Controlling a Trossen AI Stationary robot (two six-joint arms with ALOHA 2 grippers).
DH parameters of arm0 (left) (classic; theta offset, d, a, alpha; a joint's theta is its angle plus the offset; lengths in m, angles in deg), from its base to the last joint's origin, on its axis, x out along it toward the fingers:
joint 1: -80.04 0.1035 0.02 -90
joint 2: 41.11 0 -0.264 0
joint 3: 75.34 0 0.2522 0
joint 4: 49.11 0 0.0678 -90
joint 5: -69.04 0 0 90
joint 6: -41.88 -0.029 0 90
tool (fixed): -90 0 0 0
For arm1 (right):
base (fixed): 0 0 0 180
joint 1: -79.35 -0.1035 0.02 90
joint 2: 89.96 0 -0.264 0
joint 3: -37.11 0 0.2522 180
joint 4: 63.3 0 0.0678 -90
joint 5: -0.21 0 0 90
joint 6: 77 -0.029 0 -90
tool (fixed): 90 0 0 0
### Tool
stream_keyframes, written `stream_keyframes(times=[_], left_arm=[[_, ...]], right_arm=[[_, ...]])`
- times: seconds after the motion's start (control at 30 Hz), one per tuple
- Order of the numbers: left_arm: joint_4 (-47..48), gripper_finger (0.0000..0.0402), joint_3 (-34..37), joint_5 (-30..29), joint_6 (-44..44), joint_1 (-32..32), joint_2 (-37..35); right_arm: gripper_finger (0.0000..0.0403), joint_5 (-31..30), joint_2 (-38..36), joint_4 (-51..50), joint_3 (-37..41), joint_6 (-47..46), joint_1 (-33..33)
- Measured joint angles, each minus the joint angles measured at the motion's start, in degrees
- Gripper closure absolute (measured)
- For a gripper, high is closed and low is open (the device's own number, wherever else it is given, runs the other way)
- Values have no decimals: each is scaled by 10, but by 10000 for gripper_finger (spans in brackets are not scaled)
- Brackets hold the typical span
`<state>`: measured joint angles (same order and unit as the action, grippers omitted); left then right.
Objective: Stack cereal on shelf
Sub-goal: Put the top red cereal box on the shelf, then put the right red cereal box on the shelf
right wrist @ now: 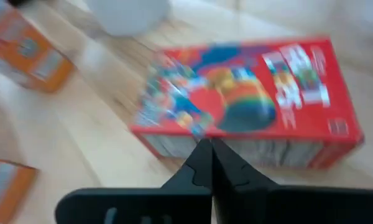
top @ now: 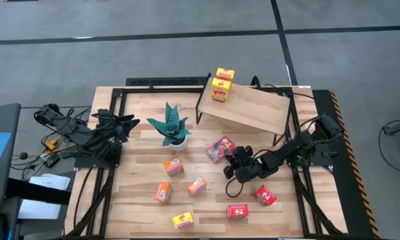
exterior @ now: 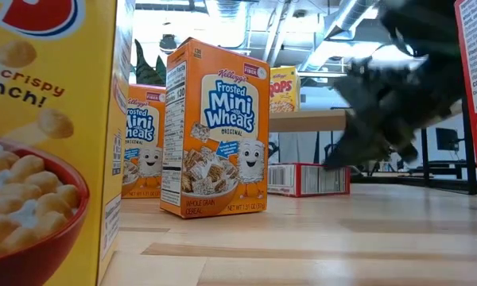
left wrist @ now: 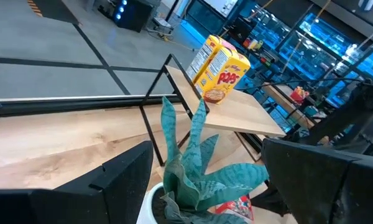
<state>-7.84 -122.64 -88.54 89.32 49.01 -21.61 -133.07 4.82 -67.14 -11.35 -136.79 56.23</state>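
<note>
Yellow box (exterior: pixel 48 143) foreground, orange boxes (exterior: pixel 215 131) behind

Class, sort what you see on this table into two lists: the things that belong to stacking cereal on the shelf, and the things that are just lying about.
Belongs to the job:
- shelf
- yellow boxes on the shelf
- yellow box, three orange boxes and three red boxes on the table
- right gripper, fingers together beside a red box

Just lying about:
- teal plant
- left gripper, waiting at the table's left edge
</note>
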Motion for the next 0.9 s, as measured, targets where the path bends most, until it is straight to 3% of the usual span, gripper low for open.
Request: stream_keyframes(times=[0.13,0.2,0.3,0.5,0.6,0.9], left_arm=[[-10,109,0,38,3,0,0],[-22,109,0,50,3,0,3],[-21,109,0,41,3,0,4],[-21,109,0,-13,3,0,3],[-19,109,0,-9,3,0,3],[-19,109,0,-1,14,0,4]], right_arm=[[388,5,-82,-18,-11,83,4],[387,44,-148,-58,-18,128,4],[385,156,-253,-154,-44,153,7],[338,382,-395,-422,-153,37,-10],[304,434,-419,-519,-221,-18,-40],[239,447,-363,-760,-415,-129,-125]])
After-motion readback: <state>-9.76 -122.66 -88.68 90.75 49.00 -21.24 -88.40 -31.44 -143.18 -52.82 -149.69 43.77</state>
